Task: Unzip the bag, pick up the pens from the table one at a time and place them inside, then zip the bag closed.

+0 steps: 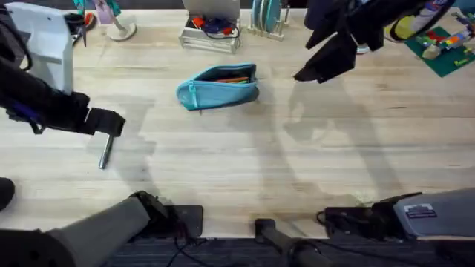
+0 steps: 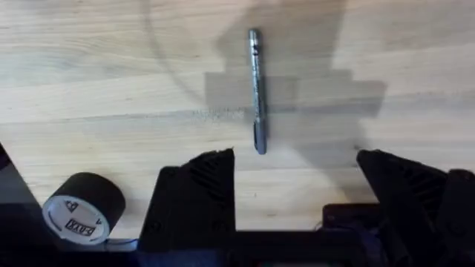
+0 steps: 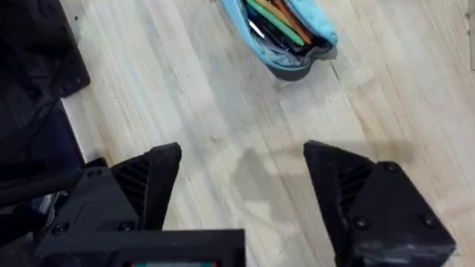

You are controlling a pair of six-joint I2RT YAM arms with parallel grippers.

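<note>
unzipped bag [image 1: 218, 87] holding pens [image 3: 278, 20] on worktop [image 1: 297, 163], grey pen [image 2: 256, 89] left of bag under left fingers [image 2: 200, 185] spread open, right fingers [image 3: 349, 178] open, empty

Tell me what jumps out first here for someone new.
The teal bag lies unzipped mid-table with orange and dark pens already inside. One silvery grey pen remains on the table at the left, directly under the open left hand. The right hand hovers open and empty near the bag.
</note>
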